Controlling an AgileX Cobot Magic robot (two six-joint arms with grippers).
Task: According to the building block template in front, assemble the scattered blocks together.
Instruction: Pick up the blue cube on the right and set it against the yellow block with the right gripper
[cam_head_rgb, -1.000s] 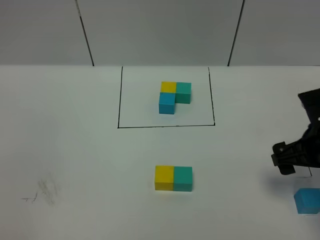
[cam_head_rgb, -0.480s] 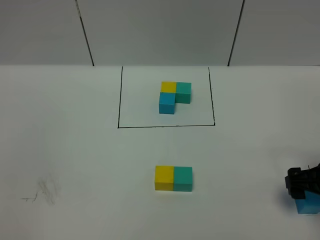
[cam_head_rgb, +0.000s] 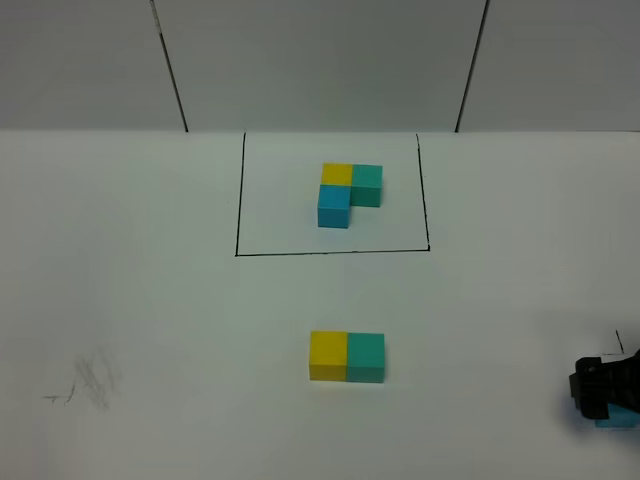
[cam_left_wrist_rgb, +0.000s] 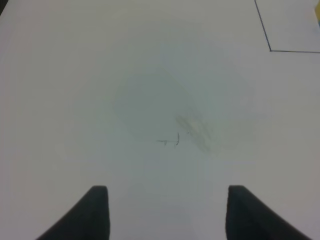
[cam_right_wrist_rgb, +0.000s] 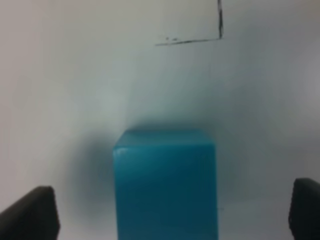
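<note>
The building block template (cam_head_rgb: 347, 190) is an L of yellow, teal-green and sky-blue cubes inside a black-lined rectangle at the back middle. Of the scattered blocks, the yellow block (cam_head_rgb: 328, 356) and the teal-green block (cam_head_rgb: 366, 357) sit side by side, touching, at the front middle. The sky-blue block (cam_head_rgb: 622, 421) lies at the far front right, mostly hidden under my right gripper (cam_head_rgb: 603, 390). In the right wrist view the sky-blue block (cam_right_wrist_rgb: 166, 185) stands between the wide-open fingers (cam_right_wrist_rgb: 31, 214), and the right gripper (cam_right_wrist_rgb: 167, 217) does not touch it. My left gripper (cam_left_wrist_rgb: 167, 212) is open and empty over bare table.
A pencil smudge (cam_head_rgb: 88, 382) marks the white table at the front left; it also shows in the left wrist view (cam_left_wrist_rgb: 192, 131). The black frame's corner (cam_left_wrist_rgb: 270, 50) shows there too. Grey wall panels stand behind the table.
My right gripper has moved down and toward the front right edge. It now sits over the sky-blue block and covers most of it. The other blocks have not moved.
</note>
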